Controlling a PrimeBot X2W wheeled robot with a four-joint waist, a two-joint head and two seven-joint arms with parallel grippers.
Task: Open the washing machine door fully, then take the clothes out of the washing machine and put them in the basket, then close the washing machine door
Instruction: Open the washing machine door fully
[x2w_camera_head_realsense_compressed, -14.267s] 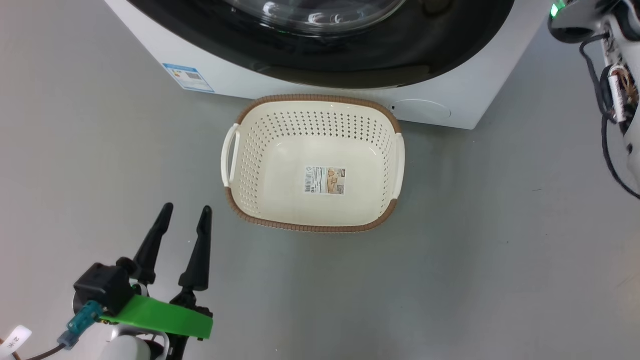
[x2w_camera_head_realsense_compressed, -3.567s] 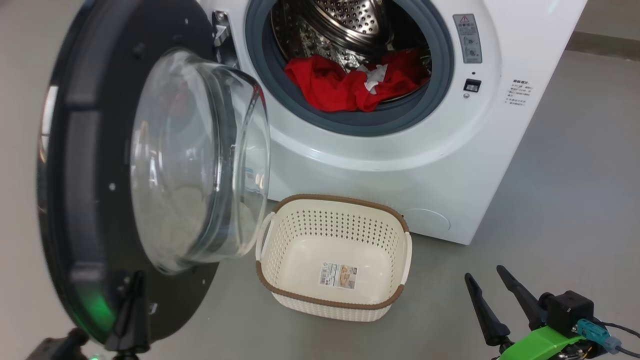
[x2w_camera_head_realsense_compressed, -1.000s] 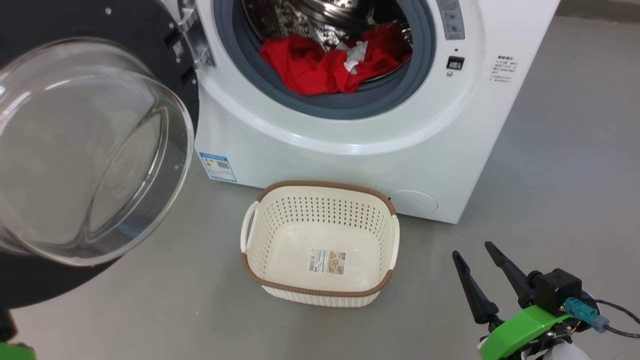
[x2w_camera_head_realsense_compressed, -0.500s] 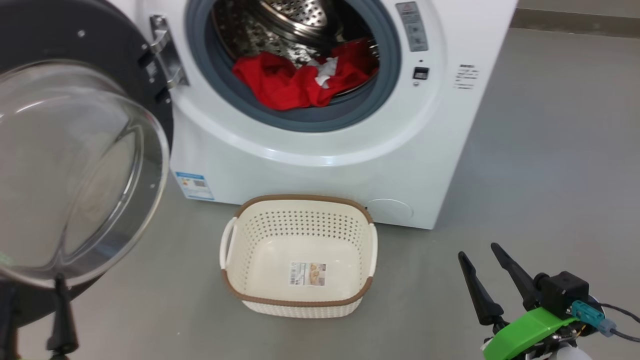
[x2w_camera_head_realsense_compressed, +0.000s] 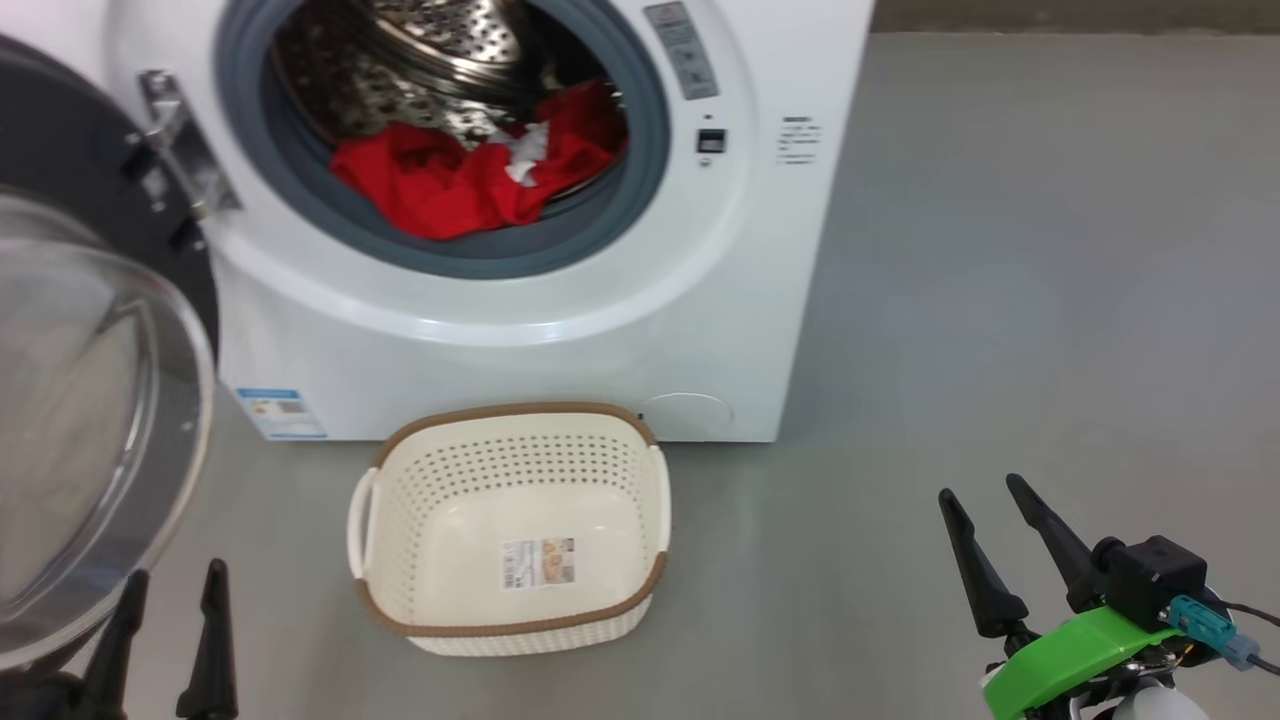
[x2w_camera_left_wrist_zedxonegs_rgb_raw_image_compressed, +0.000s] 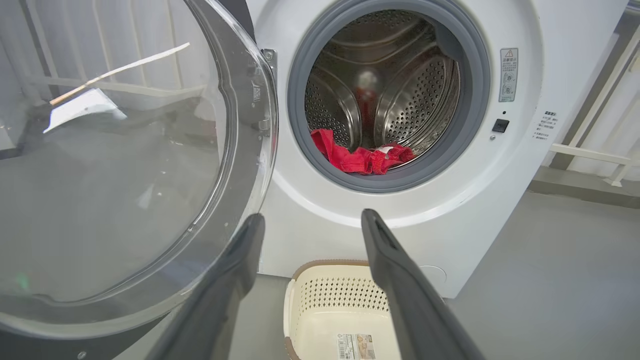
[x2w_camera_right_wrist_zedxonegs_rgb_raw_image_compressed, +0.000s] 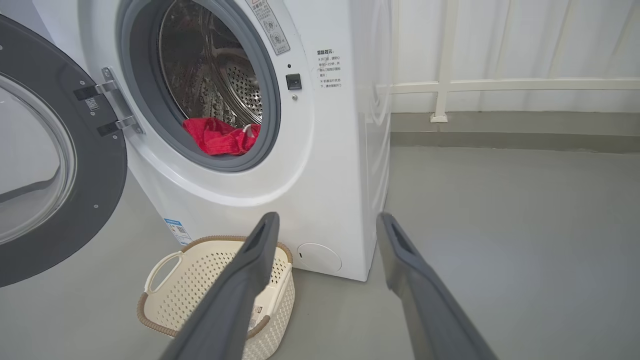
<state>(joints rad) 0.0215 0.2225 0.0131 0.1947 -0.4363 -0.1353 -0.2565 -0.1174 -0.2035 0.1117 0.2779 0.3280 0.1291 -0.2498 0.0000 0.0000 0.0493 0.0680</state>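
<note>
The washing machine door (x2w_camera_head_realsense_compressed: 90, 420) stands wide at nine o'clock of the washing machine (x2w_camera_head_realsense_compressed: 520, 330), its glass bowl cut off at the edge. The clothes (x2w_camera_head_realsense_compressed: 450, 185) lie crumpled in the drum mouth, their long axis perhaps crosswise. The basket (x2w_camera_head_realsense_compressed: 510, 410) sits at six o'clock, lengthwise across the front. The left gripper (x2w_camera_head_realsense_compressed: 176, 572) and right gripper (x2w_camera_head_realsense_compressed: 980, 490) point forward, spread wide, empty.

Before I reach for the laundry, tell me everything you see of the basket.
The basket is cream-white perforated plastic, a rounded rectangle with a brown woven-look rim, a handle on each side and a label sticker on its bottom. It stands upright and empty on the grey floor, close before the washing machine; whether they touch is unclear.
</note>
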